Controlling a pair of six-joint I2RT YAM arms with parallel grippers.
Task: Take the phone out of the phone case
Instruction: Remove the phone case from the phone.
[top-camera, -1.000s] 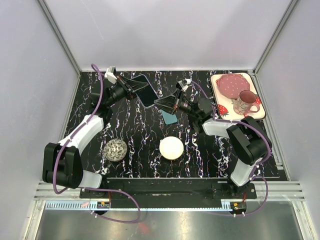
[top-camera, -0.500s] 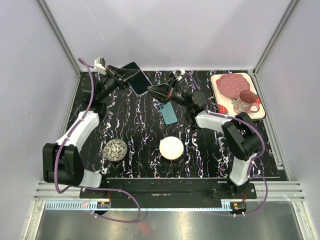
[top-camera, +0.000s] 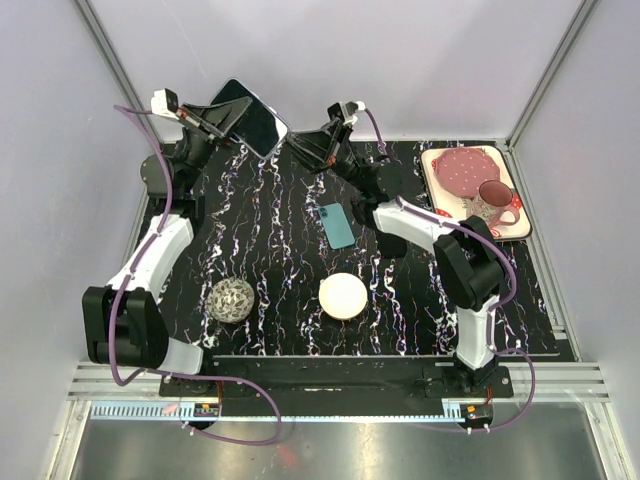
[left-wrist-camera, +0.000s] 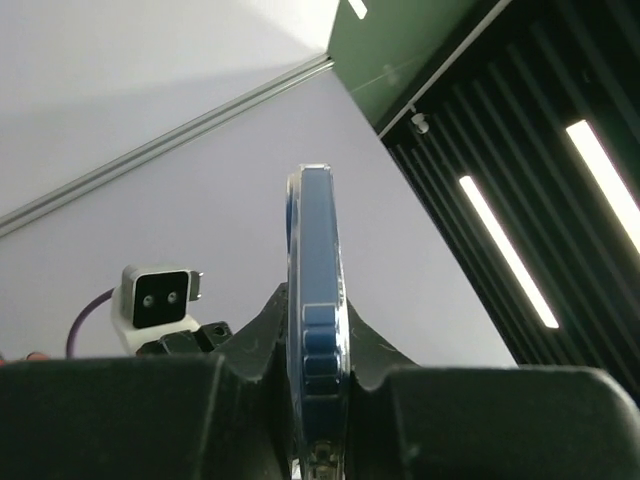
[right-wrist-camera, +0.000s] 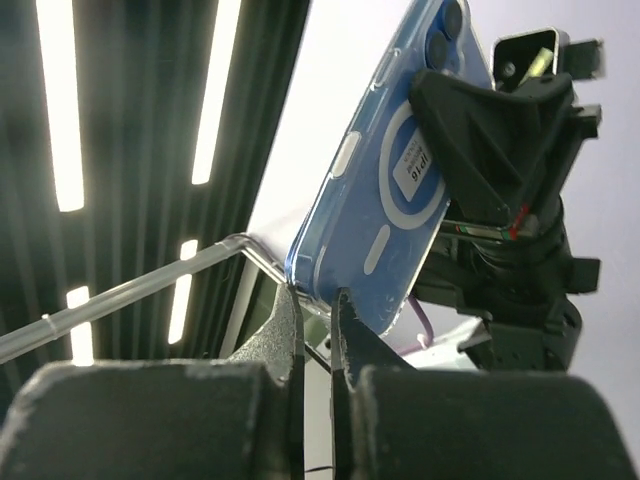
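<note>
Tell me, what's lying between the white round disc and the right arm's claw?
A teal phone-shaped slab lies flat there, between the white disc and the raised right gripper, in the top view.

- Probably a robotics lab test cell: plain pale walls (top-camera: 400, 60) box in a black marbled table (top-camera: 270, 290).
- Aluminium frame rails (top-camera: 117, 70) run up the corners.
- Long strip lights (left-wrist-camera: 505, 250) sit in a dark slatted ceiling (left-wrist-camera: 540, 200).

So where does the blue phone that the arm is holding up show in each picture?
Top external: phone raised at upper left, dark screen showing.
Left wrist: phone edge-on, centre.
Right wrist: phone back showing, upper centre.
Shared landmark: the left end effector clamping it.
</note>
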